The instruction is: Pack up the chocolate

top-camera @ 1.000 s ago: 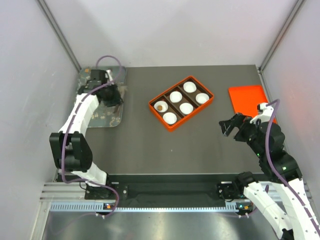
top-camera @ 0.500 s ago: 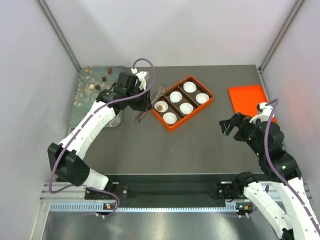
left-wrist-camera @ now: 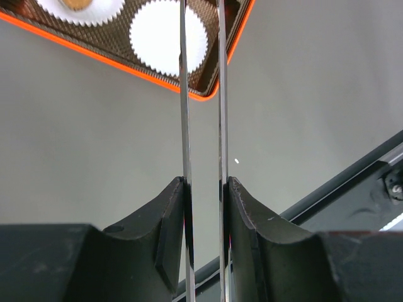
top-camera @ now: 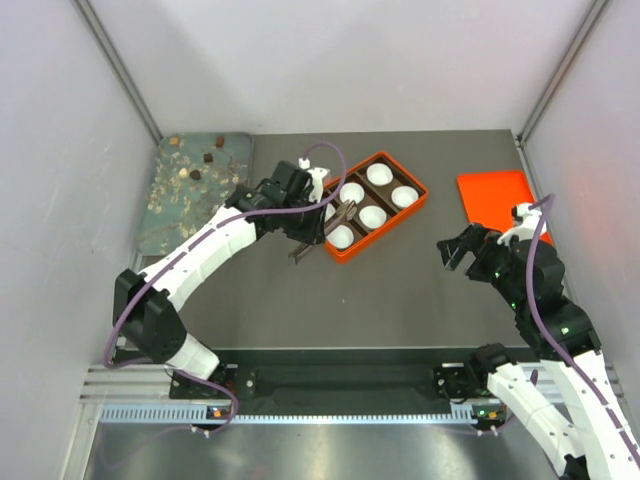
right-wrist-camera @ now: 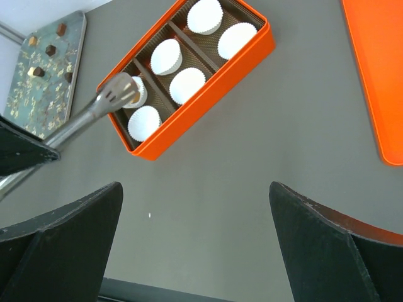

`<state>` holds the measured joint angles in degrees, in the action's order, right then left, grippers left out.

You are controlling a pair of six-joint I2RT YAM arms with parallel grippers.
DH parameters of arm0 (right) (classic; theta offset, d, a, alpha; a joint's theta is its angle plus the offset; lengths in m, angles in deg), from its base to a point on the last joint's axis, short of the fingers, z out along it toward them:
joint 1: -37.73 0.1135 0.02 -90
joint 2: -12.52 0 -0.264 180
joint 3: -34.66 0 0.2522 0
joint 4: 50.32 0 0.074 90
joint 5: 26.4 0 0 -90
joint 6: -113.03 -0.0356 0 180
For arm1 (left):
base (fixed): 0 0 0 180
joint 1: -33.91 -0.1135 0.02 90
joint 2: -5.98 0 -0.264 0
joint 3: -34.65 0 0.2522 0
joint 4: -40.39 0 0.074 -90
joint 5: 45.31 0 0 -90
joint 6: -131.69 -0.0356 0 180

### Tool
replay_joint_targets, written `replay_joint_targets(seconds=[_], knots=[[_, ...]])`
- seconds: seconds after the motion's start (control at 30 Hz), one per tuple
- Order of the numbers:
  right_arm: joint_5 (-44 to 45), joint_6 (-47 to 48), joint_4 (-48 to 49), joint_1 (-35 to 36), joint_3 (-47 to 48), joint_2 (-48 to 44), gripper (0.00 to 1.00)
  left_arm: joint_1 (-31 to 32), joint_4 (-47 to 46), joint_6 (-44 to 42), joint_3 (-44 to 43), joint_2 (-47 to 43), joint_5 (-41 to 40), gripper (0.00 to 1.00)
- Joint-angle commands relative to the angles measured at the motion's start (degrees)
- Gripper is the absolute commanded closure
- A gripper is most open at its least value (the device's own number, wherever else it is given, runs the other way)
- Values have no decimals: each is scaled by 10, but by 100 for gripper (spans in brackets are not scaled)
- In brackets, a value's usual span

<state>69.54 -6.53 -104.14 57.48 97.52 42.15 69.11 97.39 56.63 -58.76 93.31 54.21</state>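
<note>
Several small dark and tan chocolate (top-camera: 208, 157) (right-wrist-camera: 61, 29) pieces lie on the patterned tray (top-camera: 185, 215) (right-wrist-camera: 38, 100) at the back left. My left gripper (top-camera: 312, 228) (left-wrist-camera: 204, 182) is shut on the metal tongs (top-camera: 335, 215) (left-wrist-camera: 183, 94) (right-wrist-camera: 94, 113). The tongs' tips hang over the left end of the orange box (top-camera: 385, 228) (left-wrist-camera: 94, 53) (right-wrist-camera: 208, 100), above white paper cups. One cup there holds a tan chocolate (left-wrist-camera: 75, 3). I cannot tell whether anything sits between the tips. My right gripper (top-camera: 458, 252) (right-wrist-camera: 195, 185) hovers open and empty, right of the box.
An orange lid (top-camera: 500, 200) (right-wrist-camera: 378, 75) lies flat at the right of the table. White walls close in the left, back and right sides. The dark front rail runs along the near edge.
My left arm has swung right from the patterned tray to the orange box, carrying the tongs. The right arm has not moved.
</note>
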Motion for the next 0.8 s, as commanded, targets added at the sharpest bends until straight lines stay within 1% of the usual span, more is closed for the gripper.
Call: replay_joint_targets(seconds=[0.0, 0.27, 0.57, 0.77], knots=[[0, -6, 9, 6, 13, 2, 0, 7, -3, -1, 2, 4, -24, 75], [1, -8, 9, 6, 16, 5, 0, 10, -4, 2, 28, 18, -43, 75], [3, -6, 9, 6, 17, 5, 0, 12, -13, 1, 37, 37, -42, 74], [2, -5, 9, 6, 17, 7, 0, 13, -12, 0, 45, 38, -49, 70]])
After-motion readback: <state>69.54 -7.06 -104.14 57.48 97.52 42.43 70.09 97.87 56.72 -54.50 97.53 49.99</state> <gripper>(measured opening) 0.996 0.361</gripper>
